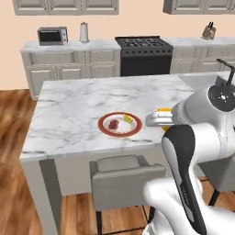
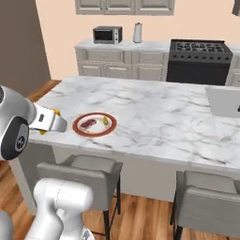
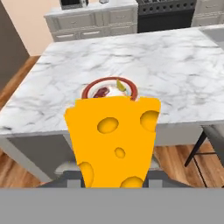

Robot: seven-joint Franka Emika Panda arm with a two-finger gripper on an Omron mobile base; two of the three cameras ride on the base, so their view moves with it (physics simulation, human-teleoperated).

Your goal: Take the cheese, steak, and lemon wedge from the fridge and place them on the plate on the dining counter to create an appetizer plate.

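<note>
Your gripper [image 1: 161,120] is clamped on the cheese [image 3: 114,142], which sits between the fingers and juts out past them; in the hand view the holed orange wedge stands right in front of the camera. From the left base view you see a bit of that orange at the gripper's tip, near the dining counter's [image 1: 87,105] near edge. The plate [image 1: 120,124] rests on the counter close to that same near edge, just beside the gripper. On the plate you have the steak [image 1: 113,123] towards its left part and the lemon wedge [image 1: 127,118] towards its far right part, the two a little apart. The cheese is held apart from the plate.
</note>
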